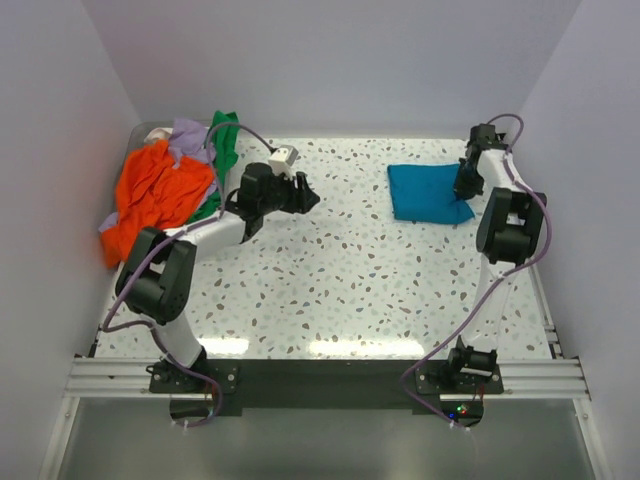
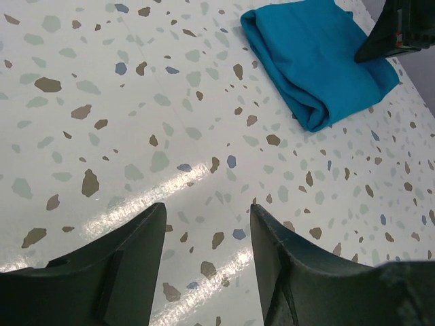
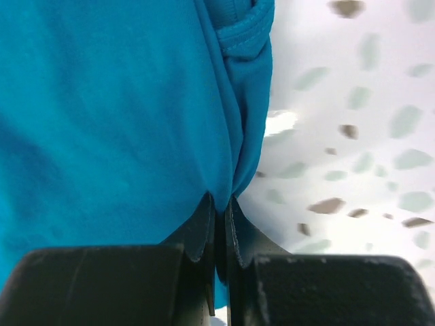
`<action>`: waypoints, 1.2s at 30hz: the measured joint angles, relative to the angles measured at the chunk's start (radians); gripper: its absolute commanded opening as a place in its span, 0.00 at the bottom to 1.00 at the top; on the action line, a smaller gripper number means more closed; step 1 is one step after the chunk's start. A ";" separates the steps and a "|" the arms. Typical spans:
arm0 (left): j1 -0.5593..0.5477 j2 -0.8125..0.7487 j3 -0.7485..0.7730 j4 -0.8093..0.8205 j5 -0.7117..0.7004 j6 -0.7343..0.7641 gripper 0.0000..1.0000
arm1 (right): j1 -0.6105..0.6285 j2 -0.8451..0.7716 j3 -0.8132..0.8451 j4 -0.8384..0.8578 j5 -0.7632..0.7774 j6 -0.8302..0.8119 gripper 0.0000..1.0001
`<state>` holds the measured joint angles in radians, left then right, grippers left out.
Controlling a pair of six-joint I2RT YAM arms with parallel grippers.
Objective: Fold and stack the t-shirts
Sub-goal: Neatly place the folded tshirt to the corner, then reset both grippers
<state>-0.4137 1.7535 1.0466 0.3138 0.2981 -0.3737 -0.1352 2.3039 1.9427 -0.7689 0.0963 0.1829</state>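
Pinched together, the fingers (image 3: 197, 234) of the right gripper (image 3: 219, 202) clamp the edge of the teal t-shirt (image 3: 115, 115), and a thin lip of blue cloth is caught between their tips. In the right wrist view the shirt fills the left and middle of the frame, with a ribbed hem showing near the top. From above, this shirt lies in the upper right of the frame as a compact folded rectangle on the speckled table (image 1: 340, 280), and the right arm reaches down to its right-hand edge. The left gripper (image 2: 207, 224) has its fingers (image 2: 119, 272) apart with nothing between them, only bare speckled tabletop showing in the gap. It sits a little left of centre in the upper half of the overhead view, pointing to the right, well apart from the folded teal shirt. Its own camera sees that shirt in the upper right corner, with a rounded fold running along the shirt's lower left side. The other shirts are heaped unfolded in the upper left corner of the overhead frame: the orange t-shirt (image 1: 155, 190) sprawls widest, the lavender t-shirt (image 1: 187, 138) is bunched at the top of the pile, and the green t-shirt (image 1: 226, 145) lies along its right side, partly behind the left arm.
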 measured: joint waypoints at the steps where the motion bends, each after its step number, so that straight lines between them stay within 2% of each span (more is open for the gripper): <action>1: 0.000 -0.005 -0.002 0.003 -0.001 0.000 0.57 | -0.013 0.000 0.000 -0.005 0.018 -0.001 0.00; 9: 0.000 -0.024 -0.032 0.006 -0.011 0.000 0.58 | -0.087 0.000 0.045 -0.053 0.139 -0.020 0.00; 26: 0.000 -0.163 -0.114 -0.002 -0.049 0.002 0.60 | -0.135 -0.039 0.061 -0.054 0.289 -0.026 0.00; 28: 0.000 -0.184 -0.126 -0.002 -0.055 0.004 0.61 | -0.140 -0.050 0.061 -0.052 0.307 -0.026 0.36; 30: 0.000 -0.198 -0.130 -0.005 -0.060 0.004 0.61 | -0.142 -0.055 0.061 -0.049 0.325 -0.019 0.61; 31: 0.000 -0.208 -0.132 -0.006 -0.064 0.005 0.61 | -0.143 -0.056 0.061 -0.049 0.333 -0.012 0.76; 34: 0.000 -0.237 -0.142 -0.008 -0.076 0.011 0.62 | -0.148 -0.063 0.059 -0.049 0.345 0.002 0.92; 36: 0.000 -0.257 -0.148 -0.017 -0.086 0.016 0.62 | -0.148 -0.086 0.037 -0.044 0.347 0.013 0.97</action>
<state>-0.4137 1.4963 0.8989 0.2970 0.2119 -0.3576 -0.2829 2.2181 1.9793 -0.8131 0.4435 0.1959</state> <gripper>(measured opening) 0.614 0.925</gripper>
